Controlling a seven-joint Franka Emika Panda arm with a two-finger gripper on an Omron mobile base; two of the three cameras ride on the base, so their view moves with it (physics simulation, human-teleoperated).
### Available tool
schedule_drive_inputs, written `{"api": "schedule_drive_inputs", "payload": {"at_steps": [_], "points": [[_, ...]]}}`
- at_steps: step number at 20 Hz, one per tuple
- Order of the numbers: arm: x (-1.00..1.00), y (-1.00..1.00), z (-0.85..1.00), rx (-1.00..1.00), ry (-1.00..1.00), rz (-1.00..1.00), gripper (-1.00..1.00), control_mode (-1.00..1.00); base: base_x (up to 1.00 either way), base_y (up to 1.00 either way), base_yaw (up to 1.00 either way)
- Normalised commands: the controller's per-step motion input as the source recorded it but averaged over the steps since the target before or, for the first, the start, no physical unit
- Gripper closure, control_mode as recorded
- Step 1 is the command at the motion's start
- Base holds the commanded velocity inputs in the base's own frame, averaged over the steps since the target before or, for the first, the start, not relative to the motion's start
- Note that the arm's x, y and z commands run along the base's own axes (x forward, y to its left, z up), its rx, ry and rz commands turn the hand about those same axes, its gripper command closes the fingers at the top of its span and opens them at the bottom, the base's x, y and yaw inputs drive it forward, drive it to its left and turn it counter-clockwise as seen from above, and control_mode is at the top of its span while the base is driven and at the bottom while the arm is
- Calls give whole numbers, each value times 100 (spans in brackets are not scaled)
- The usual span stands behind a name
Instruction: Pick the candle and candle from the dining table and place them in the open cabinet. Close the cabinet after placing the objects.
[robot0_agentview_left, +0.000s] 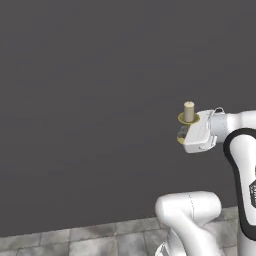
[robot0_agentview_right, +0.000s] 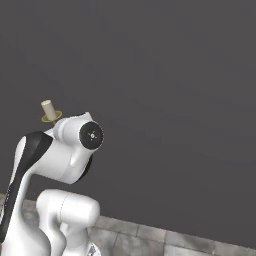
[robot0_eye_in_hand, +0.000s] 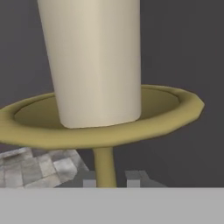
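Note:
The short thick cream candle stands upright on its wide brass dish, held in the air in front of a dark wall. My gripper is shut on the slender brass stem below the dish, with a fingertip on each side of it. In the right base view the candle pokes up behind my white wrist. The hand view has the candle and dish very close. The thin taper candle, the dining table and the cabinet are out of view.
A plain dark grey wall spans the background in both base views. Grey stone floor tiles run along the bottom, also seen as floor tiles on the right side.

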Motion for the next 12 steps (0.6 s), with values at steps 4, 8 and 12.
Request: {"api": "schedule_drive_inputs", "payload": {"at_steps": [4,8,12], "points": [[0,0,0,0,0,0,100,100,-12,0,-54],[0,0,0,0,0,0,100,100,-13,0,-54],[0,0,0,0,0,0,100,100,-13,0,-53]]}}
